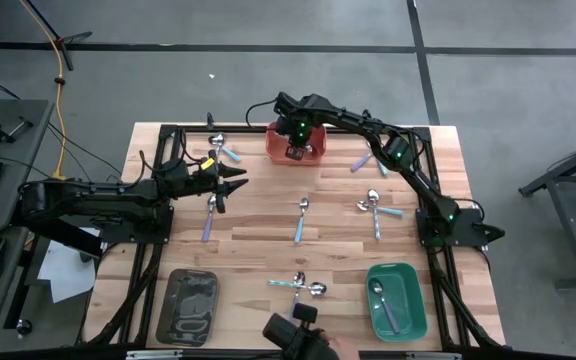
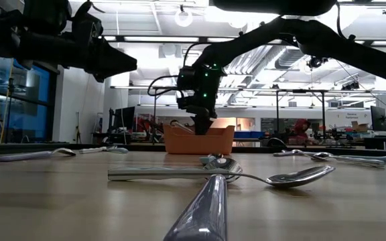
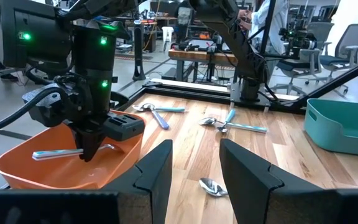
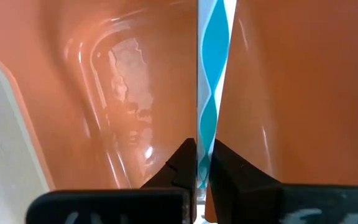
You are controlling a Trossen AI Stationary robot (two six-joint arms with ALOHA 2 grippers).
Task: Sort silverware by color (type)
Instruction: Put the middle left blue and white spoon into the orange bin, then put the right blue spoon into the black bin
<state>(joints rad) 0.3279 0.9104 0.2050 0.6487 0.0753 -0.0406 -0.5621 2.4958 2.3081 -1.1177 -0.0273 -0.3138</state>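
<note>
Blue spoon (image 4: pixel 209 93) (in orange tray (image 4: pixel 303 87))

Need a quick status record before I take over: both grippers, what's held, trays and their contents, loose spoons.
right gripper: down inside the orange tray, fingers close on a blue-handled spoon
left gripper: open, empty, above the table's left side
green tray: holds one spoon
dark tray: near-left; contents unclear
loose spoons: scattered across the wooden table, blue and lavender handles; exact count unclear
</note>
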